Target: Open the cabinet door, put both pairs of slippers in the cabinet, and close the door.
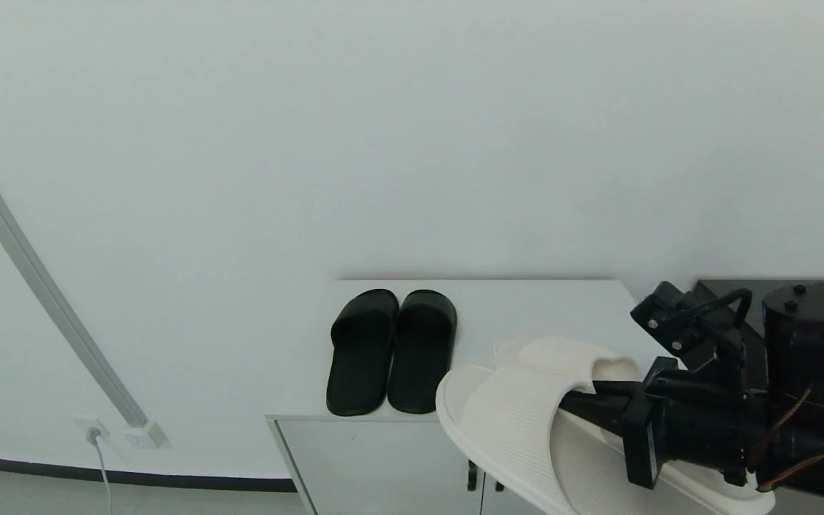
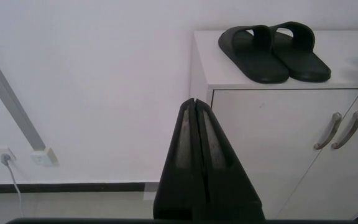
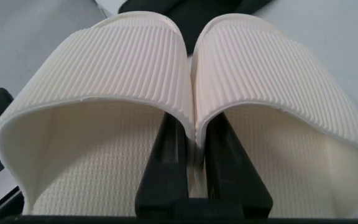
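Observation:
A pair of black slippers (image 1: 392, 350) lies side by side on the left part of the white cabinet's top (image 1: 526, 304), toes toward the wall. My right gripper (image 1: 584, 400) is shut on the pair of white ribbed slippers (image 1: 519, 415), one finger inside each, pinching the two inner strap edges (image 3: 190, 93) together. The white pair is at the cabinet's front right, held up in the air with the heels out past the front edge. My left gripper (image 2: 195, 109) is shut and empty, low and left of the cabinet front. Both cabinet doors (image 2: 272, 137) are closed, their two handles (image 2: 339, 129) side by side.
A white wall stands right behind the cabinet. A grey cable duct (image 1: 40, 286) runs diagonally down the wall to a socket with a plugged cable (image 1: 91, 431) at the lower left. Open floor lies left of the cabinet.

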Robot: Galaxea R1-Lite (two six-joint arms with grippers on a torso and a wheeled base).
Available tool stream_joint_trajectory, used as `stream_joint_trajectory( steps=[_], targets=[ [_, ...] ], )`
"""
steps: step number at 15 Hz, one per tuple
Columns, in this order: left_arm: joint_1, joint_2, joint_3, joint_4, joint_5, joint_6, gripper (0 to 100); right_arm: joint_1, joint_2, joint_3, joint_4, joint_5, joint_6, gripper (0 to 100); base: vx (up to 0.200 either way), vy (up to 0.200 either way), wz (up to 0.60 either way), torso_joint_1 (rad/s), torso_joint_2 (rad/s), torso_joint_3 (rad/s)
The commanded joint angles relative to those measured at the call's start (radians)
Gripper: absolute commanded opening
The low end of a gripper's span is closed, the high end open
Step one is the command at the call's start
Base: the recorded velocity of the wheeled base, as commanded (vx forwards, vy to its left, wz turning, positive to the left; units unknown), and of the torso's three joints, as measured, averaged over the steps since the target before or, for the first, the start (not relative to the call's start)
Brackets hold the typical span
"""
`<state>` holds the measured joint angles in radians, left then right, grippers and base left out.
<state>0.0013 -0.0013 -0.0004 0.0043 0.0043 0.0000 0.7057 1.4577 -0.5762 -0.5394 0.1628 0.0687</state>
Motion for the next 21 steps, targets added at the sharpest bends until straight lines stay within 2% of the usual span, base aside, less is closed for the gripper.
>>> stream_joint_trajectory(
  steps=[1, 3, 9, 12, 21],
  targets=[
    [0.000, 0.001, 0.000, 0.000, 0.000, 0.000, 0, 0.003, -0.034, 0.002, 0.001, 0.001, 0.000, 0, 0.000, 0.000, 0.00, 0.000, 0.00, 0.000],
    [0.000, 0.001, -0.001, 0.000, 0.000, 0.000, 0, 0.011, -0.025, 0.007, 0.002, 0.001, 0.002, 0, 0.000, 0.000, 0.00, 0.000, 0.00, 0.000],
    [0.000, 0.001, 0.000, 0.000, 0.000, 0.000, 0, 0.018, -0.026, 0.033, 0.001, 0.000, -0.003, 0, -0.200, 0.000, 0.00, 0.001, 0.00, 0.002],
    [0.000, 0.001, 0.000, 0.000, 0.000, 0.000, 0, 0.017, -0.026, 0.055, -0.010, 0.009, -0.060, 0, -0.200, 0.000, 0.00, 0.001, 0.00, 0.001],
    [0.000, 0.001, 0.000, 0.000, 0.002, 0.000, 0, 0.017, -0.036, 0.075, -0.010, 0.008, -0.072, 0, 0.000, 0.000, 0.00, 0.000, 0.00, 0.000]
  ],
)
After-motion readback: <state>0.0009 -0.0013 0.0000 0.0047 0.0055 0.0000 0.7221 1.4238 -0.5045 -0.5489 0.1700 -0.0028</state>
